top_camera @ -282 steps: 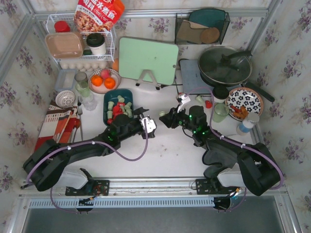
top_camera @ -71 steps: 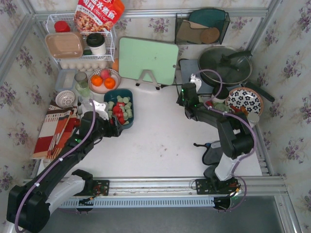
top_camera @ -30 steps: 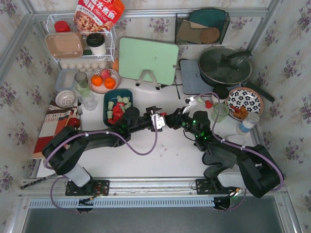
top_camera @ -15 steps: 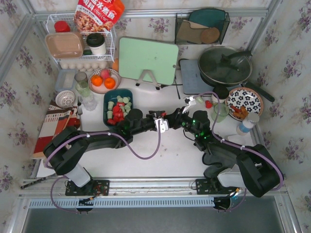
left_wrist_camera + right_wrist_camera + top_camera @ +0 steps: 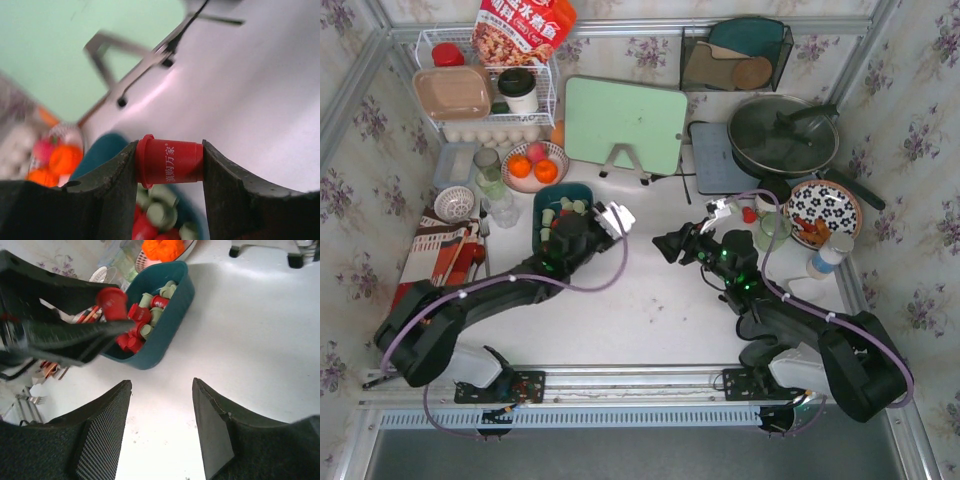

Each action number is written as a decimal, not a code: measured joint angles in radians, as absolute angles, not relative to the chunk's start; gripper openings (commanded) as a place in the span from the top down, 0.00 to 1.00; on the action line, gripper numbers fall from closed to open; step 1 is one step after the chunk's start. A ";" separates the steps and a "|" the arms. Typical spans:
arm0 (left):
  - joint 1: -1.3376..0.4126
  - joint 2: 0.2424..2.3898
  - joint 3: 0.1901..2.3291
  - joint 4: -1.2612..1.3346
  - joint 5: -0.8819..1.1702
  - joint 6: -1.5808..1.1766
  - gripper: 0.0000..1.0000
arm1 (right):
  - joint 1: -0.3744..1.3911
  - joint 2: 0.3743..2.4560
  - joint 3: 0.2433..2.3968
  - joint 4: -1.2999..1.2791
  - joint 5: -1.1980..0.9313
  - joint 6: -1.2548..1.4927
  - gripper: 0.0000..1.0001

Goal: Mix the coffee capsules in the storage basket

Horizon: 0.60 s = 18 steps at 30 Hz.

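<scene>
**Capsule pinched beside the tub, watch the drop**

Left gripper (image 5: 169, 167) is clamped end to end on 1 bright red tapered plastic coffee capsule (image 5: 175, 160), rim on 1 finger and base on the other. It's held up in the air just right of the shallow dark teal plastic storage basket (image 5: 172, 315). Right gripper (image 5: 161, 386) hangs over the white table (image 5: 240, 340), well apart from the tub, fingers spread with nothing between them.

What I'd worry about: that end-to-end pinch on a smooth tapered cup looks easy to lose, so it could squirt out sideways and land on the table. In the right wrist view it seems nearer the tub's edge than its middle. The tub is shallow too, so a release from up there could bounce it off the pile and over the rim. Dropping it onto the red clump wouldn't mix much either.

Count, as best I can: 1 red in the grip, then roughly 5 red and 5 pale green loose capsules (image 5: 150, 315) showing in the tub, with more hidden behind the left fingers. 1 tub, 2 grippers
</scene>
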State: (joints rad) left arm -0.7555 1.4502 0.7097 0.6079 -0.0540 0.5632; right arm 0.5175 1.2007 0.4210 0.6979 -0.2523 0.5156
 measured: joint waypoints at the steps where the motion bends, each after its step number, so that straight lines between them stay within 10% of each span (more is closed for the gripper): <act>1: -0.734 1.427 0.717 0.567 -0.089 0.525 1.00 | 0.517 1.195 0.420 0.696 -0.239 0.512 0.41; 11: -0.488 1.328 0.819 0.014 -0.357 0.054 0.97 | 0.517 1.205 0.419 0.672 -0.198 0.497 0.40; 18: -0.465 1.371 0.860 -0.221 -0.391 -0.142 0.68 | 0.517 1.215 0.419 0.653 -0.179 0.494 0.40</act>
